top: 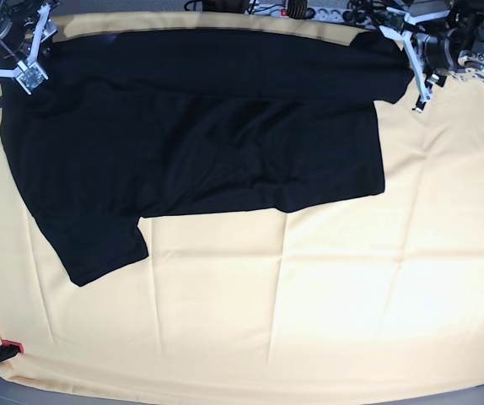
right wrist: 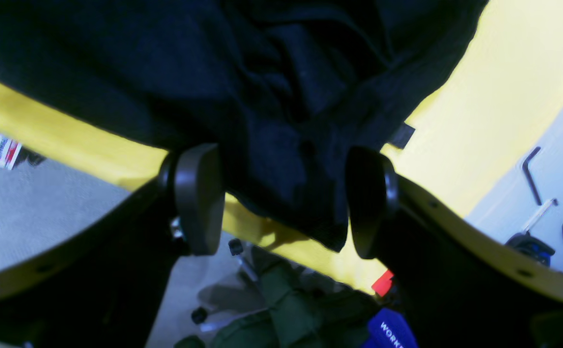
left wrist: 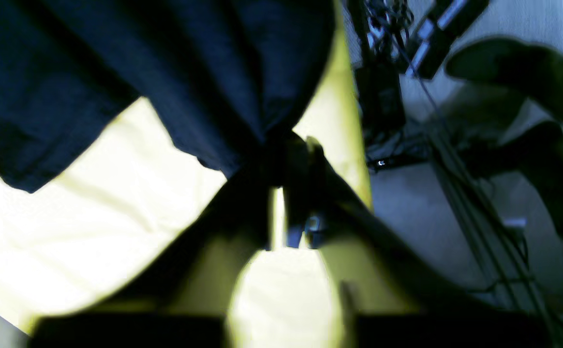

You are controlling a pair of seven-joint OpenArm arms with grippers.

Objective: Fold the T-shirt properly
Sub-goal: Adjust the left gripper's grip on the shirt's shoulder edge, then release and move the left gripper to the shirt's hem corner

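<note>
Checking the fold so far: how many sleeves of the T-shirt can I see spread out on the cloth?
1. One sleeve sticks out at the lower left of the T-shirt in the base view. The other may be hidden near the left hand, top right.

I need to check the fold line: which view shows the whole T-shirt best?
The base view: it shows the whole T-shirt spread on the yellow cloth, upper part doubled over, one sleeve at lower left. The left wrist view shows only dark folds bunched at the left claw; the right wrist view shows only a crumpled edge between the right claw's open pads.
</note>
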